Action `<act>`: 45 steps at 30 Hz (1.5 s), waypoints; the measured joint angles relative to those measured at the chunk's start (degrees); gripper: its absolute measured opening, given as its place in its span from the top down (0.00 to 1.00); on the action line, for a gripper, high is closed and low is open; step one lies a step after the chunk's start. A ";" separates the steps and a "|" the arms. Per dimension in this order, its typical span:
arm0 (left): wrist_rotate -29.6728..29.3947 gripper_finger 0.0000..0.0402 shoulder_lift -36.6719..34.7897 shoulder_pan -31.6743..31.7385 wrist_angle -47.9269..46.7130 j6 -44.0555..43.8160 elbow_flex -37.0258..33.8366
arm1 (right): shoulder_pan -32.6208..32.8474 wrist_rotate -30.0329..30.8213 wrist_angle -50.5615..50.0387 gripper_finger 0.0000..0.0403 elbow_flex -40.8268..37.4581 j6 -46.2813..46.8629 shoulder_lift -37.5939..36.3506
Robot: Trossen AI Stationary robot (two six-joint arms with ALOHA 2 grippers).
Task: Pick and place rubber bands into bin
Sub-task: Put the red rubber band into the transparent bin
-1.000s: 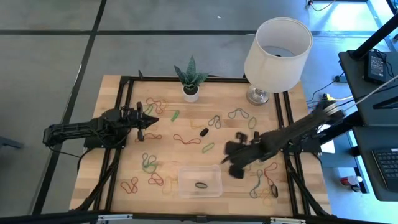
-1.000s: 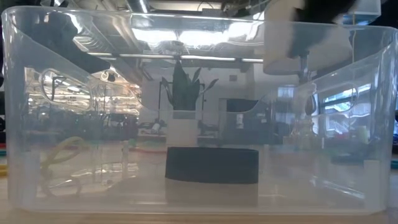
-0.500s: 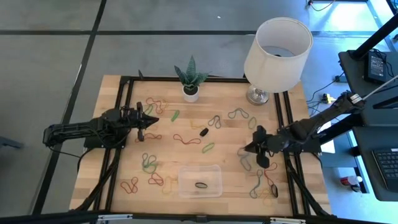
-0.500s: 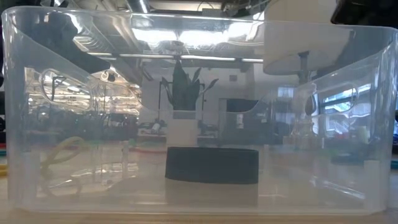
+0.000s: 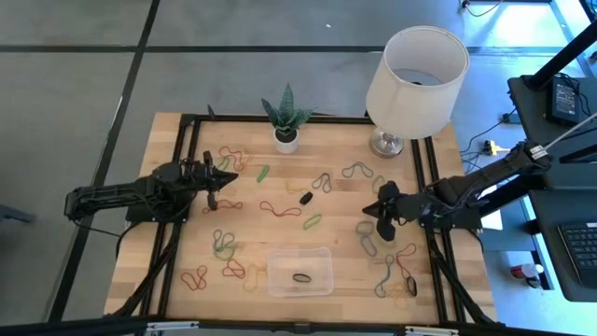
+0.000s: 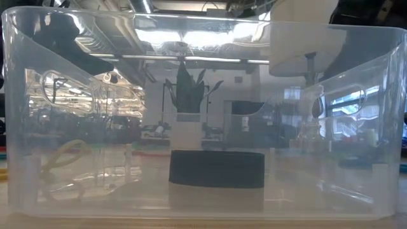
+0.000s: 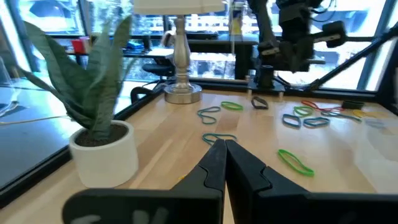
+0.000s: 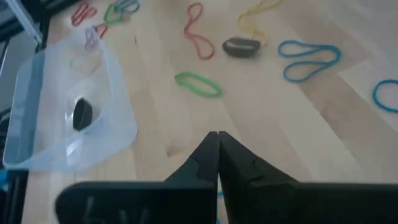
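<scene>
From my remote station, I see the right gripper (image 5: pixel 381 207) hanging above the worktop toward its right edge, fingers pressed together on nothing. The left gripper (image 5: pixel 222 179) waits near the left edge, likewise closed and empty. The bin (image 5: pixel 299 271) sits by the front edge with one black band (image 5: pixel 300 277) inside; the other rubber bands (image 5: pixel 280 208) lie scattered across the worktop (image 5: pixel 252 233).
</scene>
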 joint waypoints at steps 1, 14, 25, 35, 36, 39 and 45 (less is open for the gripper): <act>-0.02 1.00 0.00 -0.01 0.08 -1.12 0.00 | -0.38 0.02 0.57 0.99 0.00 -0.12 0.01; -6.56 1.00 0.01 -0.07 0.88 -16.91 0.00 | -6.67 2.12 2.22 0.98 0.00 -0.08 0.02; -4.47 1.00 8.42 -4.29 -2.10 -7.18 9.62 | -9.59 2.05 2.51 0.99 0.00 -3.70 0.04; -12.50 1.00 38.45 -12.72 -23.49 -10.47 32.03 | -12.78 -2.60 2.33 1.00 0.00 -15.47 0.04; -12.51 1.00 41.22 -13.17 -25.83 -10.82 34.10 | -13.10 -3.44 2.27 1.00 0.00 -16.18 0.04; -11.86 1.00 48.47 -14.02 -32.47 -11.91 39.16 | -13.87 -5.65 2.25 1.00 0.00 -18.52 0.04; -8.60 0.99 58.99 -14.05 -42.86 -15.62 44.34 | -14.26 -8.50 1.28 1.00 0.02 -20.48 0.04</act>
